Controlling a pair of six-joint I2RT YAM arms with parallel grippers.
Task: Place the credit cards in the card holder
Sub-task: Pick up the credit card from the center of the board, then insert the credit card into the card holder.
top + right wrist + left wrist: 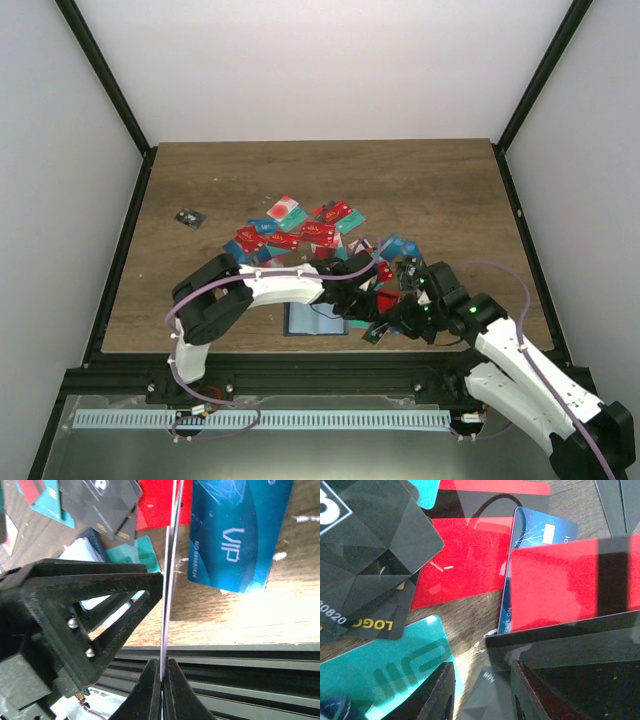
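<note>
The credit cards (pixel 300 232) are spread in a loose overlapping heap around the middle of the table (pixel 440 190), red and teal ones showing most. The card holder (pixel 300 322) is laid open on the near side of that heap, its light blue inside turned up and its far part hidden under the left arm. A small black chip (pixel 188 218) is set well apart, towards the far left.

The right gripper (pixel 161 667) is closed tight on a thin card (pixel 169 580), which is held upright and seen edge-on from the wrist – only its pale rim can be made out, so its colour cannot be told. Just to its right, a blue card marked VIP (pixel 235 535) is lying flat on the wood.

The left gripper (pixel 481 672) is held low over the near right part of the heap, just beside the holder. Its fingers (pixel 440 695) are kept partly apart, and whether anything is gripped between them cannot be told. A red card (pixel 465 560), a teal card (pixel 385 665) and stacked black cards (pixel 370 545) are seen before it – all flat on the table and overlapping.
</note>
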